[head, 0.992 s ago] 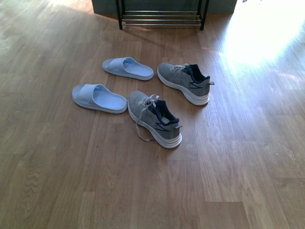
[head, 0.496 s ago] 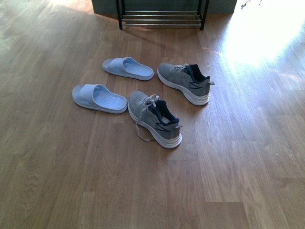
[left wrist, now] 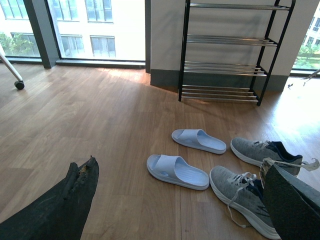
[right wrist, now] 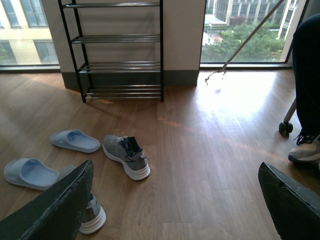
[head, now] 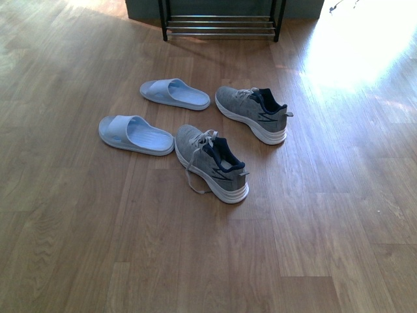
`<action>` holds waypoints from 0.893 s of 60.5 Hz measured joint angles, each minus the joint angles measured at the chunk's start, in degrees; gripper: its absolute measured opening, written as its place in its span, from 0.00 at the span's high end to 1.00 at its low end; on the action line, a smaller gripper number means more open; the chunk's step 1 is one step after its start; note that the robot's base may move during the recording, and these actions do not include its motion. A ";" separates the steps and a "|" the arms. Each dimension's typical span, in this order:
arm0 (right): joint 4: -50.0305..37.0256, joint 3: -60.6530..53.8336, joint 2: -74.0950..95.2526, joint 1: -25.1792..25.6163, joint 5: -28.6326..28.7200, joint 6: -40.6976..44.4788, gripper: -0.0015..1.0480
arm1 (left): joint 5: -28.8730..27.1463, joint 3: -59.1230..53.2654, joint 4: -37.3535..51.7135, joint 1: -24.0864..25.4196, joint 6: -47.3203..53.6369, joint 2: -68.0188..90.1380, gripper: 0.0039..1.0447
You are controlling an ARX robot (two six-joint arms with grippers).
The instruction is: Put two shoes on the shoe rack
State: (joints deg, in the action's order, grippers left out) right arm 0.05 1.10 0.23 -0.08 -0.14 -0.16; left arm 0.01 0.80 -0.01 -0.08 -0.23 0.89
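Note:
Two grey knit sneakers lie on the wooden floor: the near one point(head: 212, 163) with loose laces, the far one point(head: 251, 112) behind it to the right. Two light-blue slides point(head: 135, 134) point(head: 174, 92) lie to their left. The shoe rack point(head: 220, 25) stands at the back, only its lowest rods showing in the front view; its tiers point(left wrist: 227, 45) are bare in the left wrist view. Neither arm shows in the front view. My left gripper point(left wrist: 182, 200) is open, high above the floor, short of the near slide point(left wrist: 177, 171) and near sneaker point(left wrist: 245, 197). My right gripper point(right wrist: 175, 200) is open over bare floor, right of the far sneaker point(right wrist: 126, 156).
A person's leg and shoe point(right wrist: 305, 150) and a chair caster point(right wrist: 285, 127) are at the right of the right wrist view. A thin rod point(right wrist: 240, 47) leans toward the floor near the window. Another caster point(left wrist: 19, 85) is at far left. Sun glare point(head: 358, 45) covers the floor right of the rack.

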 joint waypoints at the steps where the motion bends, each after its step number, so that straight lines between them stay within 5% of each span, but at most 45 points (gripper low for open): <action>1: 0.00 0.00 0.00 0.00 0.00 0.02 0.09 | 0.00 0.00 0.00 0.00 -0.02 0.00 0.09; 54: 0.00 0.00 0.00 0.00 0.00 0.02 0.09 | 0.00 0.00 0.00 0.00 0.00 0.00 0.09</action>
State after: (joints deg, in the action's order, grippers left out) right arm 0.05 1.10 0.23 -0.08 -0.14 -0.14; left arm 0.01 0.80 -0.01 -0.08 -0.23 0.89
